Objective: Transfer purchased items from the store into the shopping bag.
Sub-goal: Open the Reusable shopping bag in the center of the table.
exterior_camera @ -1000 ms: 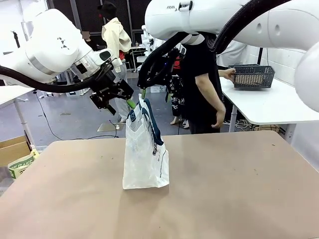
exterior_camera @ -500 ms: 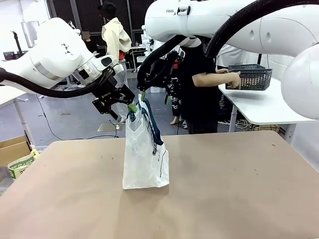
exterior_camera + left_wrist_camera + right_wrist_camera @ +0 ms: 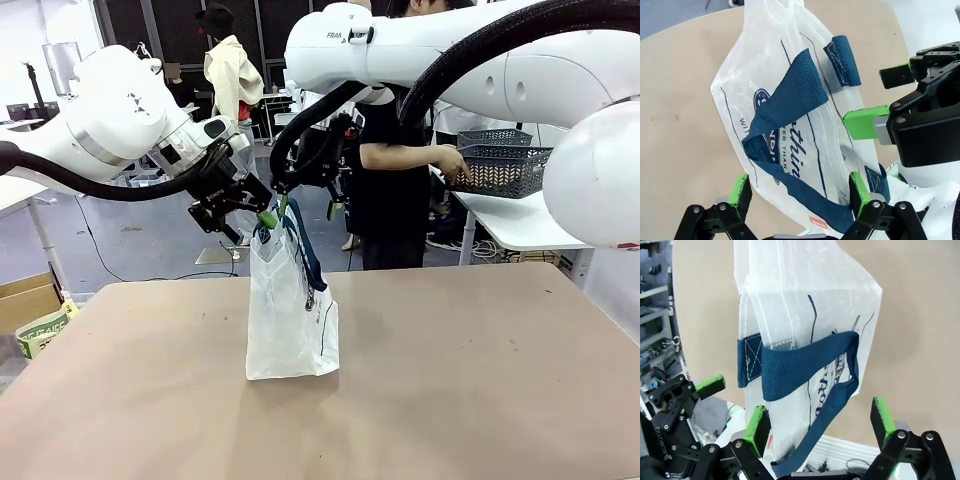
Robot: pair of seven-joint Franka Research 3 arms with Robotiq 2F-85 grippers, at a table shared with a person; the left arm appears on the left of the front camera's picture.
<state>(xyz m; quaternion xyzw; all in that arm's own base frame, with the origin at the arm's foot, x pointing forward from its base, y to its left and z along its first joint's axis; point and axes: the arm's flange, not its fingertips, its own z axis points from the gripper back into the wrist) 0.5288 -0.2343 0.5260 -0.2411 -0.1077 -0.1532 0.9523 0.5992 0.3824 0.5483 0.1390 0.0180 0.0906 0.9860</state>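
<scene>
Barely begun: left hand (image 3: 799, 192) and right hand (image 3: 820, 422) spread wide astride top of shopping bag (image 3: 290, 320) standing mid-frame on counter (image 3: 480, 380), nothing visibly loaded.

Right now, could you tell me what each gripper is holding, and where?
Nothing: the left gripper and the right gripper both stand open around the top of the shopping bag.

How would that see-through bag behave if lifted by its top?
Probably sag: the shopping bag has thin creased plastic walls and its strap handles flop over. It looks nearly empty, so likely light; standing tall on a narrow base, it may tip if nudged.
</scene>
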